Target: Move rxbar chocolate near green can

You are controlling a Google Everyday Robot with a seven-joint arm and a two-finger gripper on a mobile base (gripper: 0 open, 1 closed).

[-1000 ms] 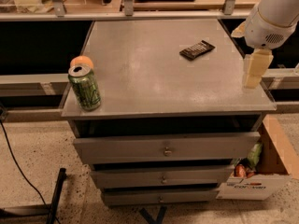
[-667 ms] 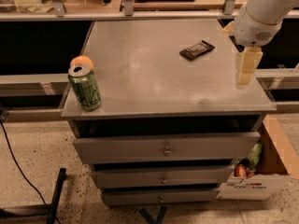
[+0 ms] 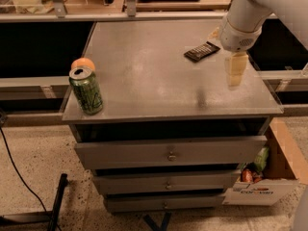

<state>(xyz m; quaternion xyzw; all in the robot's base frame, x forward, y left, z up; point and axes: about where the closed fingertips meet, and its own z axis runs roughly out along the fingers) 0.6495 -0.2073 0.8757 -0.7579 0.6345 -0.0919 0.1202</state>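
The rxbar chocolate (image 3: 201, 51) is a flat black bar lying on the grey cabinet top (image 3: 154, 76), toward the back right. The green can (image 3: 86, 90) stands upright at the front left corner. My gripper (image 3: 235, 73) hangs from the white arm at the right side, over the top, just to the right of and in front of the bar, not touching it. Its pale fingers point down with nothing visibly held.
An orange fruit (image 3: 83, 63) sits right behind the can. Three drawers (image 3: 168, 155) run below the top. A cardboard box (image 3: 269, 177) of snacks stands on the floor at the right. A black cable (image 3: 19, 177) lies on the floor at the left.
The arm and gripper have moved left and inward over the cabinet top, closer to the bar. The bar, the can and the orange have not moved.
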